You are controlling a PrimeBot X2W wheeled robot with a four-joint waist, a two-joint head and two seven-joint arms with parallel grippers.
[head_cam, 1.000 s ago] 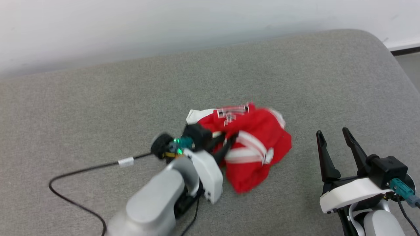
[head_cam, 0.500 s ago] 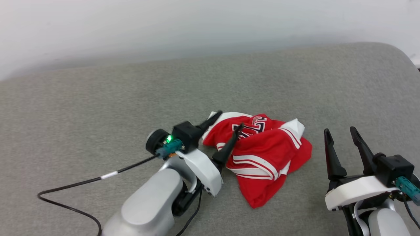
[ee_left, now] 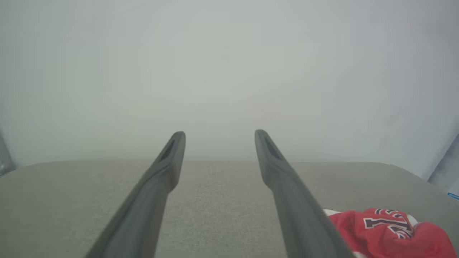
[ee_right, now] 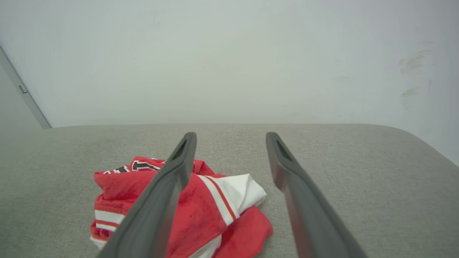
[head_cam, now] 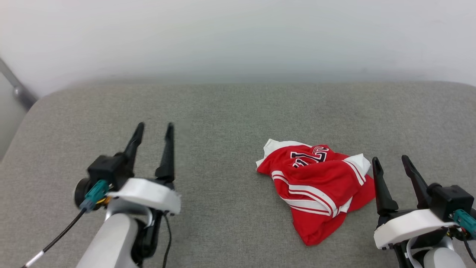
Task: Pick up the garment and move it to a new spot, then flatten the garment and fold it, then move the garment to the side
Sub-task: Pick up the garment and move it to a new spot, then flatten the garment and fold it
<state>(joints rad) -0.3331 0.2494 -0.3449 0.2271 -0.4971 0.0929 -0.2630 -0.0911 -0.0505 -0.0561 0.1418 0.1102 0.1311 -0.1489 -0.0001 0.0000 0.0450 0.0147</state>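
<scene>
The garment (head_cam: 316, 186), a red jersey with white sleeves, striped trim and black lettering, lies crumpled on the grey padded surface (head_cam: 230, 123), right of centre. My left gripper (head_cam: 154, 126) stands open and empty well to the left of it, fingers pointing away from me. My right gripper (head_cam: 389, 159) is open just off the jersey's right edge, holding nothing. In the left wrist view the left gripper (ee_left: 219, 133) frames bare surface, with the garment (ee_left: 391, 229) at the lower right. From the right wrist, the right gripper (ee_right: 231, 135) has the garment (ee_right: 211, 215) partly behind its left finger.
A white wall (head_cam: 238, 37) rises right behind the surface's far edge. The surface's rounded left corner (head_cam: 33, 111) sits beside a grey bar (head_cam: 16, 87). A black cable (head_cam: 55, 238) trails from my left wrist at the lower left.
My left gripper has opened, let go of the garment and drawn back to the left. The garment now lies loose on the surface. The head camera has also shifted.
</scene>
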